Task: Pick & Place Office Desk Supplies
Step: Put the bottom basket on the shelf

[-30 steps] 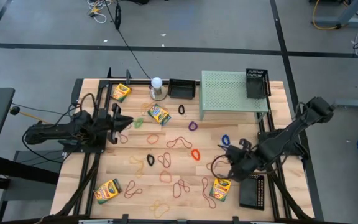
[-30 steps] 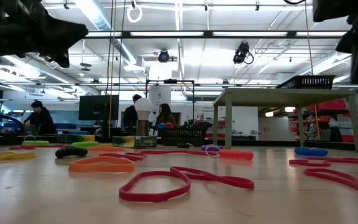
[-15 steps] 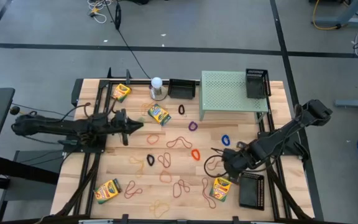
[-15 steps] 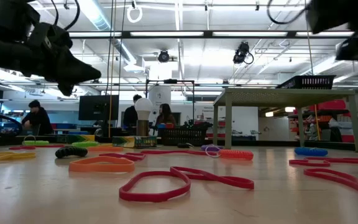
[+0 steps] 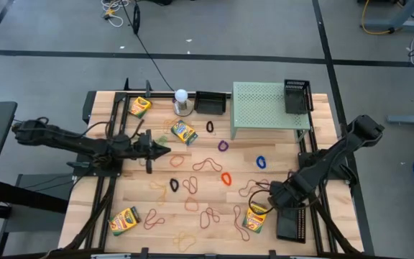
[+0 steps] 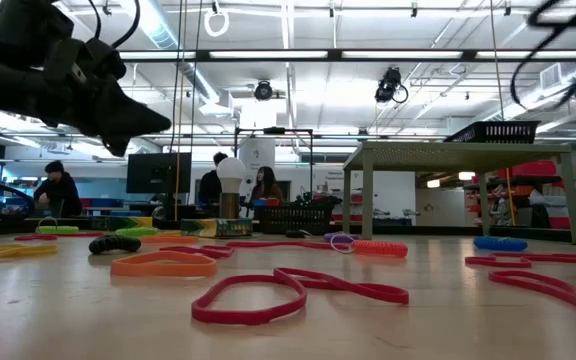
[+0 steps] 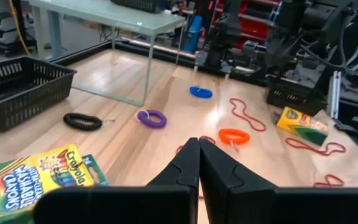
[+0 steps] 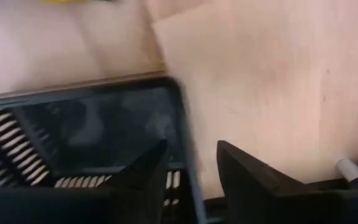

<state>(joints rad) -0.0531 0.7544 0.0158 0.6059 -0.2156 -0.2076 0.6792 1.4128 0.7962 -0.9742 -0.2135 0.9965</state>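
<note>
Left of centre, the left gripper (image 5: 165, 151) is hovering with fingers pressed together, holding nothing, near a crayon box (image 5: 184, 132). Lower right, the right gripper (image 5: 275, 210) is closing its fingers over the black basket's (image 5: 291, 221) rim. Judged step: grasping the basket; next, moving it.

Probably a robotics lab: ceiling strip lights (image 6: 268, 55), people at monitors (image 6: 158, 172).
</note>
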